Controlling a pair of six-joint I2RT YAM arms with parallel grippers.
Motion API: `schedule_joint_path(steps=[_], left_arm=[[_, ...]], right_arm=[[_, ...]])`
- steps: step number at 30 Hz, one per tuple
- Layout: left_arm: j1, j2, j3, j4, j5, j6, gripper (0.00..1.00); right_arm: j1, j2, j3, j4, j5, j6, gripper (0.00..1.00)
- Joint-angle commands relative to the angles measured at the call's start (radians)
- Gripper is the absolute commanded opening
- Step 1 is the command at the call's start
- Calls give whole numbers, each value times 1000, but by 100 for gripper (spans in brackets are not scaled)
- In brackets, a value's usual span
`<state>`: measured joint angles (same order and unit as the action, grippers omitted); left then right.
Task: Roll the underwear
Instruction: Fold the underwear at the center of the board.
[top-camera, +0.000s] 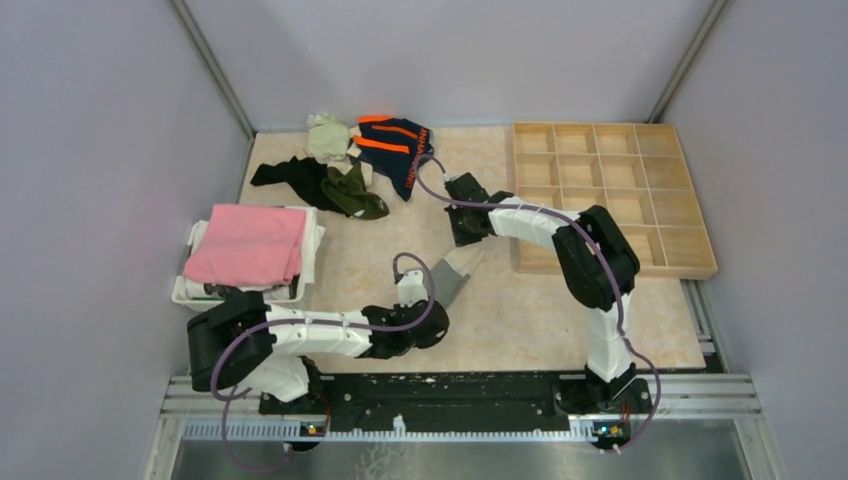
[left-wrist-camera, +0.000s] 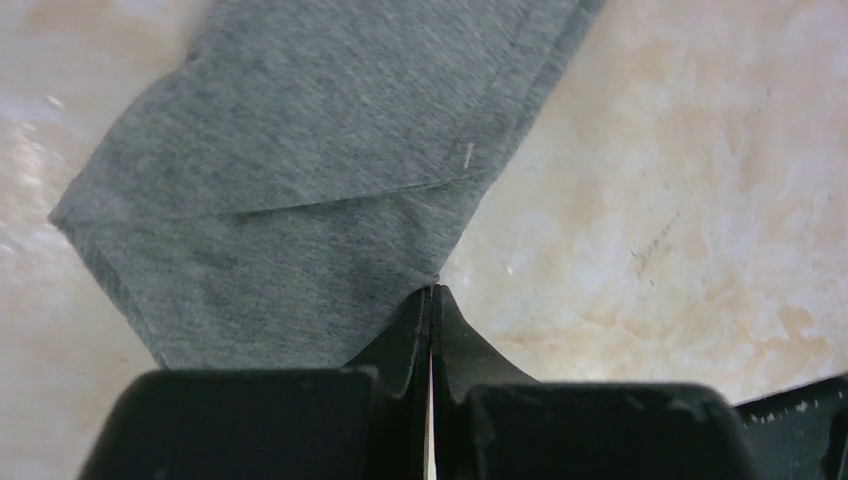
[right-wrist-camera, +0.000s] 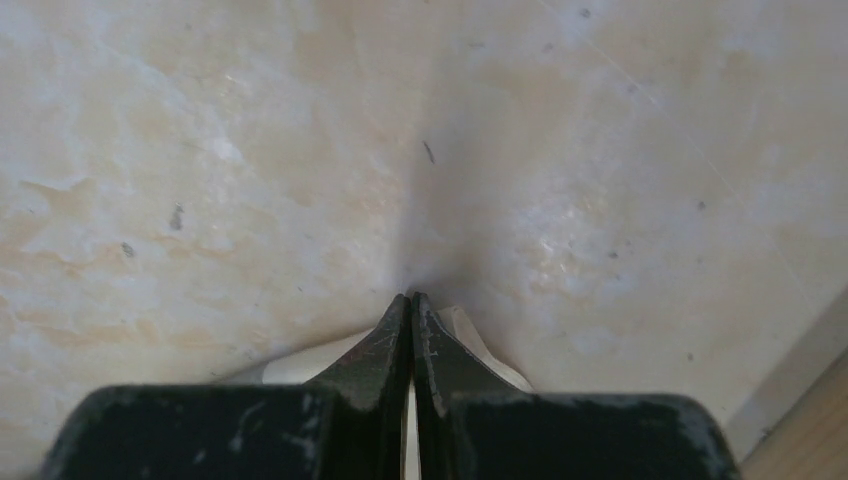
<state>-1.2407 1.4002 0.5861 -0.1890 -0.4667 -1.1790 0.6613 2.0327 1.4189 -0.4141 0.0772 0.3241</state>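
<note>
Grey knit underwear (top-camera: 455, 277) lies folded into a strip mid-bench, with both grippers closed at it.

From above I see the strip lying flat near the middle of the beige marbled bench (top-camera: 520, 320), its long axis slanting from near-left to far-right between my two arms. The left wrist view adds heathered fabric, one layer folded over another along a slanting edge. The left gripper (left-wrist-camera: 432, 292) has its fingers pressed together, tips right at the cloth's edge; I cannot tell whether any fabric is caught. The right gripper (right-wrist-camera: 411, 297) is likewise pressed together, close over bare bench, with a pale sliver (right-wrist-camera: 472, 348) showing beneath. Only the overhead shows the navy pair with orange stripes (top-camera: 395, 150) and the olive green pair (top-camera: 355, 195) toward the far-left corner.
</note>
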Motion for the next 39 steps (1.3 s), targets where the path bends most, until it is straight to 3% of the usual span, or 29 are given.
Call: schedule_joint_path(steps=[1, 10, 19, 28, 33, 39], left_arm=[[85, -6, -56, -141, 7, 65, 0], [279, -65, -57, -73, 28, 252, 0], [380, 81, 55, 87, 67, 481, 0], [401, 262, 218, 226, 110, 654, 0], [446, 275, 261, 256, 128, 703, 0], [470, 176, 229, 222, 106, 712, 0]], right_arm=[[-11, -43, -114, -64, 65, 8, 0], [-11, -191, -294, -53, 53, 43, 0], [19, -401, -547, -1, -71, 88, 0], [274, -547, -704, 133, -143, 286, 0], [330, -673, -772, 147, -86, 400, 0], [319, -838, -802, 58, 139, 416, 3]])
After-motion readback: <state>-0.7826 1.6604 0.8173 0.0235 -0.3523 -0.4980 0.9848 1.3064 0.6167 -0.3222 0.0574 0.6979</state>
